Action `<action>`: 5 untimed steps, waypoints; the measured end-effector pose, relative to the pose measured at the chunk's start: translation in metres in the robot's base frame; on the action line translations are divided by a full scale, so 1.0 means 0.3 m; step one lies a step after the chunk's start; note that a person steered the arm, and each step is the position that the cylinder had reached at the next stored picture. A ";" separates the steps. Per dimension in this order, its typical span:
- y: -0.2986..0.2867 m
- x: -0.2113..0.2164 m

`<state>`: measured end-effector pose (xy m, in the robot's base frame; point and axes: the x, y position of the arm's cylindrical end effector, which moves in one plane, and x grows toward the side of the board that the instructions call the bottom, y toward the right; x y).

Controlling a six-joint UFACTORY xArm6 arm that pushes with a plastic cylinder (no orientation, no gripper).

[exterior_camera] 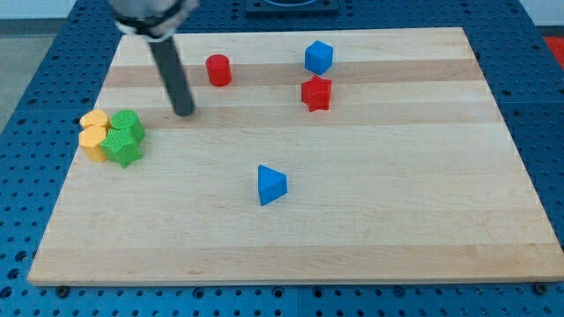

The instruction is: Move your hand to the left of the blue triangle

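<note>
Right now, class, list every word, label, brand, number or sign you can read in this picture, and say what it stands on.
None: no readable text shows anywhere.
The wooden board is bare of print.
The blue triangle, blue cube, red star-shaped block, red cylinder, and the yellow and green blocks carry no markings.
My tip and its rod are plain and dark.

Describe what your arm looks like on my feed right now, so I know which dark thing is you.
I end in a straight, smooth rod, dark grey to black, with no markings or cables visible on it. It hangs from a wider dark round mount, cut off at the view's top. My tip is blunt and the same dark colour. There is no gripper. The rest of the arm is out of frame.
</note>
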<state>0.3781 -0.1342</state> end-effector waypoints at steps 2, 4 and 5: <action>0.517 0.222; 0.587 0.223; 0.499 0.234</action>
